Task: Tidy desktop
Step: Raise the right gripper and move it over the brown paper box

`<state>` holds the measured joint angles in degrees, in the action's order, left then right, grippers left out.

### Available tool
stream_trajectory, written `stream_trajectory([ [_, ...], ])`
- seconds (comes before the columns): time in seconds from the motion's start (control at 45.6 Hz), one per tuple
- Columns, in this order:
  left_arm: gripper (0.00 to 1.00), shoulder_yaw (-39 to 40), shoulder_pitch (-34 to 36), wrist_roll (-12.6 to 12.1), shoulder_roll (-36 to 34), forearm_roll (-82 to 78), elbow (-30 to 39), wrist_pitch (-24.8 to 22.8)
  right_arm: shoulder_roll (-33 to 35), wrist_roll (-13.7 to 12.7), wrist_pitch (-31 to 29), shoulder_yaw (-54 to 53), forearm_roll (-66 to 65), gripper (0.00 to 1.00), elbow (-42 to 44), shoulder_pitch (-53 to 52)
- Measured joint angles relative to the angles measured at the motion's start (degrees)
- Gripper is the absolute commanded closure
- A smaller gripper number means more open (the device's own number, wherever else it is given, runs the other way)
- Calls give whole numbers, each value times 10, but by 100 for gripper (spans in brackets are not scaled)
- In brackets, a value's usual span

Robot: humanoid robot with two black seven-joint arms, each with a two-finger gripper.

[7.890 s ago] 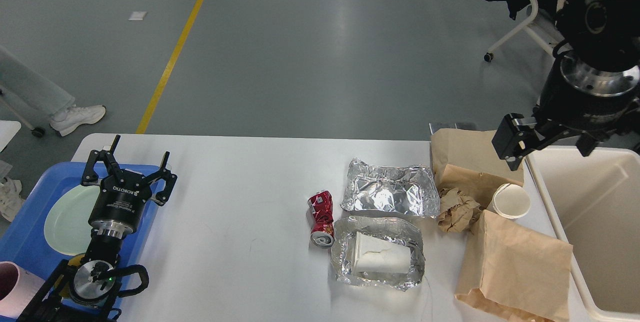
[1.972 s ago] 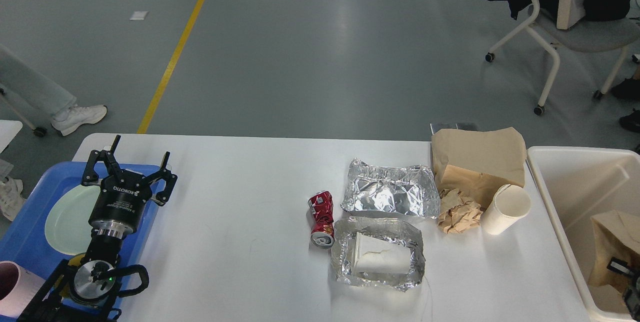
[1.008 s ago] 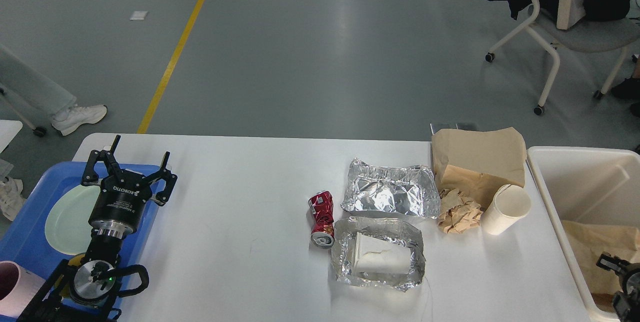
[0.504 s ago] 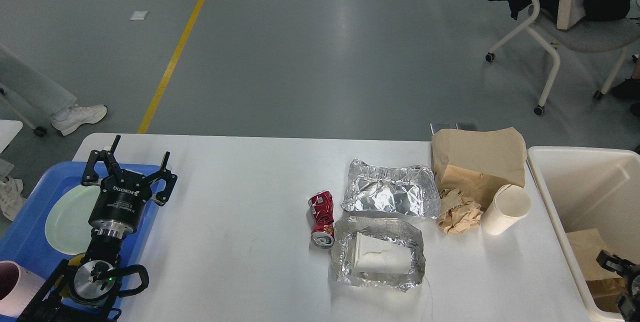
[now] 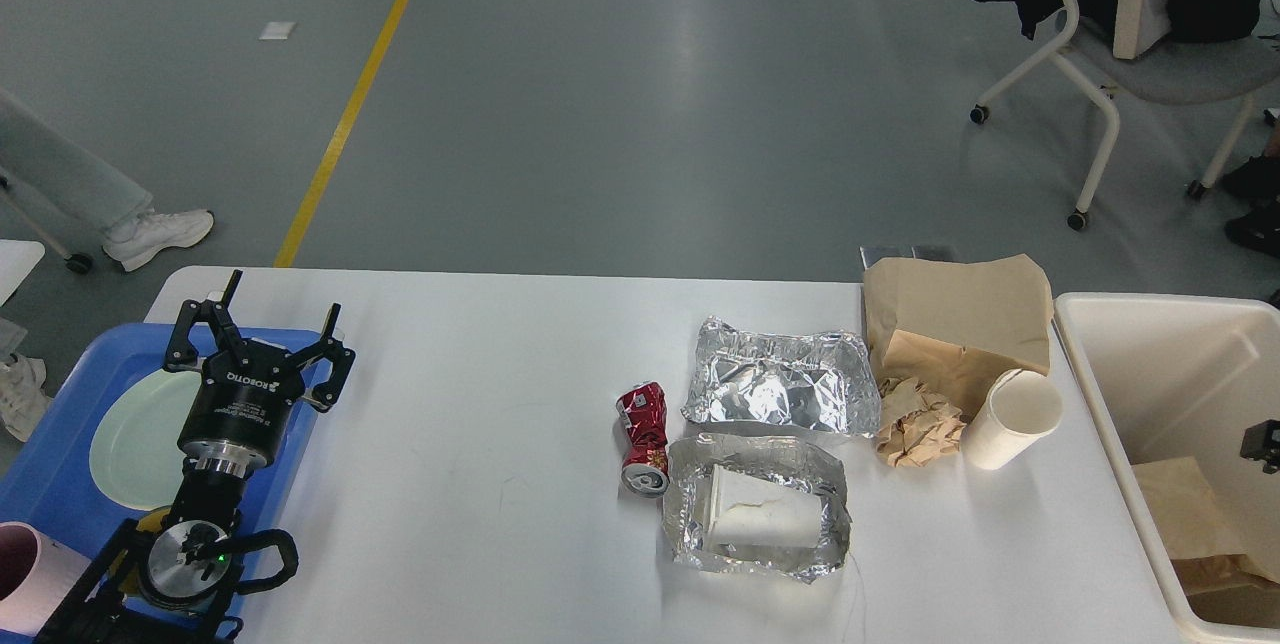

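The white desktop holds a crushed red can, a crumpled foil sheet, a foil tray with a white box in it, a crumpled brown paper ball, a white paper cup standing upright and a brown paper bag. My left gripper is open and empty over the blue tray. Only a small black part of my right gripper shows at the right edge, above the cream bin. A second brown bag lies in the bin.
The blue tray at the left holds a pale green plate and a pink cup. A chair stands on the floor behind the bin. A person's leg and shoe are at the far left.
The brown bag from the table's front right now lies loose in the bin. My right gripper has moved down and rightward, nearly out of view. The cup still stands upright. The left arm is still.
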<state>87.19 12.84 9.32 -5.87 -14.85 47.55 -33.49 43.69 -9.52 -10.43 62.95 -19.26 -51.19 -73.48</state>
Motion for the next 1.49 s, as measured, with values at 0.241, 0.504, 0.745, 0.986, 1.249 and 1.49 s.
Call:
stream_trajectory([
  [0.241, 4, 0, 0, 0, 0, 0, 0, 0, -93, -8, -280, 167, 3, 0, -115, -314],
  [0.504, 4, 0, 0, 1, 0, 0, 0, 0, -189, -8, -423, 174, 16, 0, -274, -571],
  [0.745, 4, 0, 0, 1, 0, 0, 0, 0, -219, -1, -413, 150, 106, 1, -425, -723],
  [0.986, 4, 0, 0, 1, 0, 0, 0, 0, -257, 8, -311, 134, 134, 0, -481, -762],
  [1.249, 4, 0, 1, 0, 0, 0, 0, 0, -256, 8, -297, 129, 131, 0, -465, -749],
  [1.49, 4, 0, 0, 0, 0, 0, 0, 0, -268, 7, -274, 108, 136, 0, -339, -641],
])
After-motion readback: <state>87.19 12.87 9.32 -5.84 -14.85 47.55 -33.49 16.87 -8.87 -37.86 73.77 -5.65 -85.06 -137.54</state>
